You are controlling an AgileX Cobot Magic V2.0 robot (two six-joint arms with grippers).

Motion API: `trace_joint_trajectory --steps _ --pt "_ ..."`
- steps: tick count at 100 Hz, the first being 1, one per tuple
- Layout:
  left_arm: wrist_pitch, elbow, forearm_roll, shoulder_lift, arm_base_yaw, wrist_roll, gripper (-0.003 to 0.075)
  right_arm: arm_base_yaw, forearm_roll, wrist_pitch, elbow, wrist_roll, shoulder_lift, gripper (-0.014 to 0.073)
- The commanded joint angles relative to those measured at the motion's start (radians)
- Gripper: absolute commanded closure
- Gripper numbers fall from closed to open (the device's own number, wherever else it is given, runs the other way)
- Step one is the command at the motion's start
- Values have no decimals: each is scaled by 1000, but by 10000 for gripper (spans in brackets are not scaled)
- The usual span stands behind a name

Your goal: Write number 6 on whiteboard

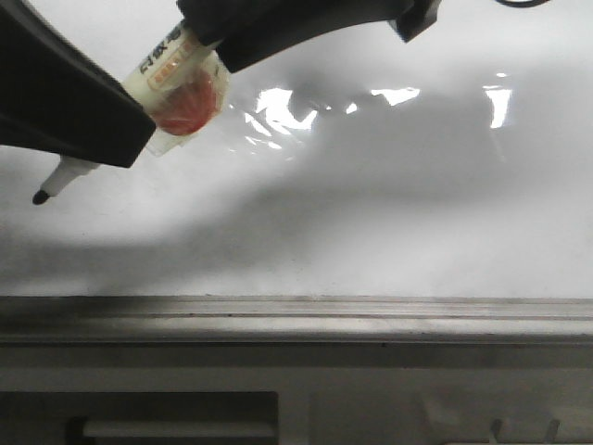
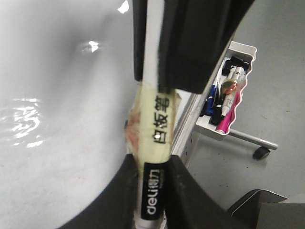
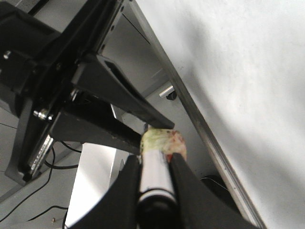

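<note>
The whiteboard (image 1: 389, 185) fills the front view, glossy white with glare spots and a grey rail (image 1: 296, 320) along its lower edge. No number 6 or other marker line shows on it. A white marker (image 1: 181, 79), wrapped in yellowish tape with a red patch, is held slanted in front of the board at the upper left. Its black tip (image 1: 40, 197) points down-left; I cannot tell whether it touches the board. My left gripper (image 1: 139, 125) is shut on the marker (image 2: 153, 186) near the tip end. My right gripper (image 1: 227, 51) is shut on the marker's back end (image 3: 155, 174).
In the left wrist view a white tray (image 2: 248, 50) on a wheeled stand holds several markers beside the board's edge. In the right wrist view cables (image 3: 57, 167) lie on the floor under the board's frame (image 3: 190, 109).
</note>
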Motion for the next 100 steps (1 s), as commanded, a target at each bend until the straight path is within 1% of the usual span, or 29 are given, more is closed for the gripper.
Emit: trace_joint_trajectory --steps 1,5,10,14,16,17,22,24,29,31,34,36,41,45,55,62,69,82,90,100 --pt "-52 -29 -33 -13 -8 -11 737 -1 47 6 -32 -28 -27 659" --pt "-52 -29 -33 -13 -8 -11 730 -1 47 7 -32 -28 -27 658" --pt "-53 -29 -35 -13 -8 -11 698 -1 47 9 -32 -39 -27 658" --pt "-55 -29 -37 -13 -8 -11 650 -1 47 9 -32 -43 -27 658" --pt "-55 -29 -37 -13 -6 -11 608 -1 47 9 -32 -48 -27 658" --pt "-55 -29 -37 -13 -6 -11 608 -1 47 9 -32 -48 -27 658" --pt "-62 -29 -37 -15 -4 -11 506 -1 47 9 -32 -55 -27 657" --pt "-64 -29 -37 -15 -4 -11 477 -1 47 9 -32 -58 -27 657" --pt "-75 -29 -37 -15 -4 -13 355 -1 47 -2 -32 -61 -33 651" --pt "-78 -29 -37 -15 -4 -13 325 -1 47 -10 -30 -63 -36 643" --pt "-85 -29 -37 -17 -4 -15 254 -1 47 -21 -25 -63 -48 636" --pt "-89 -29 -37 -17 -4 -15 218 -1 47 -33 -22 -65 -57 637" --pt "-94 -29 -42 -17 1 -15 167 -1 41 -71 -4 -65 -84 637" --pt "-94 -29 -47 -31 15 -16 160 -1 33 -108 15 -65 -109 637" --pt "-96 -29 -49 -65 70 -51 193 -1 12 -197 80 -65 -204 637" --pt "-95 -29 -49 -100 133 -76 214 -1 2 -265 142 -65 -280 637" --pt "-97 -29 -49 -142 209 -107 229 -1 4 -359 221 -65 -360 637" --pt "-96 -4 -71 -225 366 -145 230 -1 4 -518 348 -65 -505 638" --pt "-99 30 -101 -275 457 -145 230 -1 4 -591 396 -65 -569 638" --pt "-104 72 -148 -317 541 -145 230 -1 7 -674 433 -65 -613 637"
